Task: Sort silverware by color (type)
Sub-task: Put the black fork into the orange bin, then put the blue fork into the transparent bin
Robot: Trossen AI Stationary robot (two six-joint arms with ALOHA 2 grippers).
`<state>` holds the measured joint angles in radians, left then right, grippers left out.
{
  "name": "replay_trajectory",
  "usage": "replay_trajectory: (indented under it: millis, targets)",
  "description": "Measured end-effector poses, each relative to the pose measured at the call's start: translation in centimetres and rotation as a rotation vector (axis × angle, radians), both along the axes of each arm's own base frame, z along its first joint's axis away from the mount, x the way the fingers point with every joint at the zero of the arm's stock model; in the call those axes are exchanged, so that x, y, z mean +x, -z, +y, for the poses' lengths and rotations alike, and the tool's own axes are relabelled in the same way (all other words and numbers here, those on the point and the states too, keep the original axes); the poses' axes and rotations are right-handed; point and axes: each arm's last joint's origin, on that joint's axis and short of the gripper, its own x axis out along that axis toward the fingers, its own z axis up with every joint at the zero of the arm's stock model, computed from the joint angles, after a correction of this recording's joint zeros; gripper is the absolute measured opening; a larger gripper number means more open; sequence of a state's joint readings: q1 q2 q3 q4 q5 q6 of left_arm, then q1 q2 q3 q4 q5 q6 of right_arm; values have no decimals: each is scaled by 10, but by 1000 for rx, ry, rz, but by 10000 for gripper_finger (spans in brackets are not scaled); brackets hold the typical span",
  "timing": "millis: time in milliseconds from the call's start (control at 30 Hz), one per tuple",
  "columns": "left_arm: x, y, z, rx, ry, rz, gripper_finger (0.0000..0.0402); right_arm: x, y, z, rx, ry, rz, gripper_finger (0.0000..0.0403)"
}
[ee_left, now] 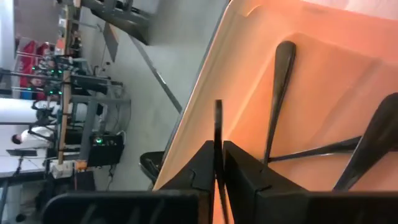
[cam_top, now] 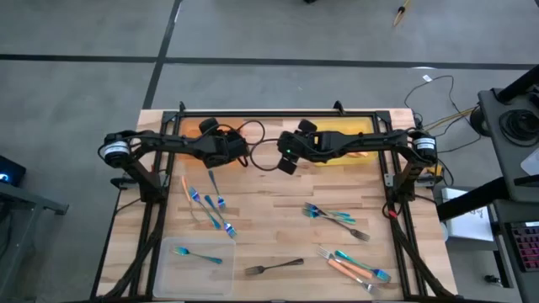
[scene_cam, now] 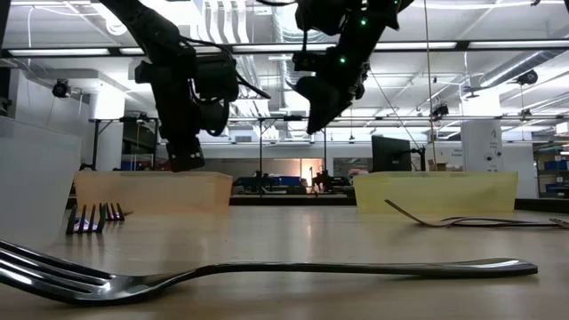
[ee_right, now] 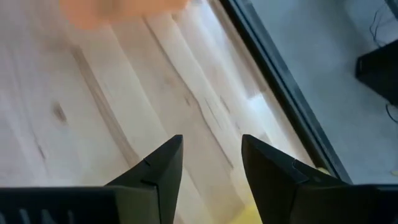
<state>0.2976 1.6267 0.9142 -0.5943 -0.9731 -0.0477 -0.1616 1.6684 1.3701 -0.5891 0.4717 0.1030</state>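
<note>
Two grippers hang near the top centre of the high view: the left gripper (cam_top: 221, 151) is pinched on a thin dark utensil (ee_left: 218, 149) over the orange tray (ee_left: 311, 74), where dark grey utensils (ee_left: 278, 93) already lie, while the right gripper (cam_top: 289, 160) hovers with its fingers (ee_right: 155, 171) spread and empty above bare wood between the orange tray and the yellow tray (cam_top: 358, 130). Blue-teal forks (cam_top: 210, 206) and orange-handled pieces (cam_top: 347, 271) lie scattered across the lower half of the table (cam_top: 269, 210), one teal fork (cam_top: 198, 255) in the clear tray (cam_top: 168, 278) at lower left and a dark grey fork (cam_top: 274, 268) at bottom centre.
</note>
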Motion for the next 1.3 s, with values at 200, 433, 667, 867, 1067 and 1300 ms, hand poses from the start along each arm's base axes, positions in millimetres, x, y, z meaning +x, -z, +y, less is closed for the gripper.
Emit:
replay_trajectory:
  millis: [200, 433, 667, 867, 1067, 1300]
  targets:
    - [-1, -4, 0, -61, 11, -47, 46, -10, 5, 2, 36, 32, 99, 175]
    - [-6, -24, -2, -28, 8, -136, 73, -33, -2, 8, 195, 86, 180, 178]
    - [-19, -33, -1, -117, 43, -233, 75, -61, -25, 13, 264, 100, 217, 172]
    - [-27, -17, -2, -138, 55, -300, 75, -82, -42, 15, 277, 153, 208, 171]
    - [-27, -10, -2, -195, 135, -518, 75, -98, -58, 18, 292, 196, 158, 171]
    - [-30, -29, -14, -223, 179, -630, 75, -118, -69, 25, 401, 286, 129, 171]
